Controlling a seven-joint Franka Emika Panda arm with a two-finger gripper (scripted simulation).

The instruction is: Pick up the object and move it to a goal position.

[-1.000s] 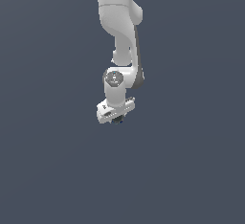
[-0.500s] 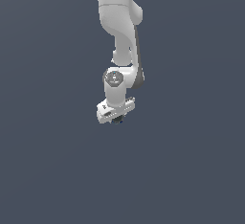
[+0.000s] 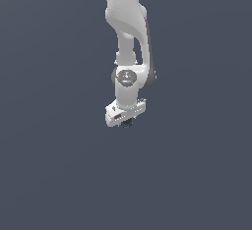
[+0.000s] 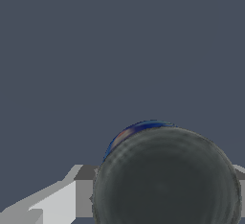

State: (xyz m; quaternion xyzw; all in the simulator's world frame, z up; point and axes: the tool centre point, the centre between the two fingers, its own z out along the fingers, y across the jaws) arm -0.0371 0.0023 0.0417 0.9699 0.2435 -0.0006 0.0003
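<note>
So the white Panda arm comes down from the top centre of the exterior view and ends just below the middle of the frame, with the white claw pointing down. Tucked right under the claw there's a tiny dark, nearly black roundish object with a bit of a bluish tint, just peeking out below the white body. It's way smaller than the claw itself. Everything around is flat slate-grey background, so I honestly can't tell whether the object is sitting on a surface or up in the air.

In the wrist view the dark round object fills the lower right part of the frame, looking grey and glossy, with a blue edge showing along its upper rim. A pale grey finger sits in the lower left corner, just beside the object. Whether the claw is actually clamped on it or only sitting around it, I can't tell from these views, since the finger contact is hidden.
</note>
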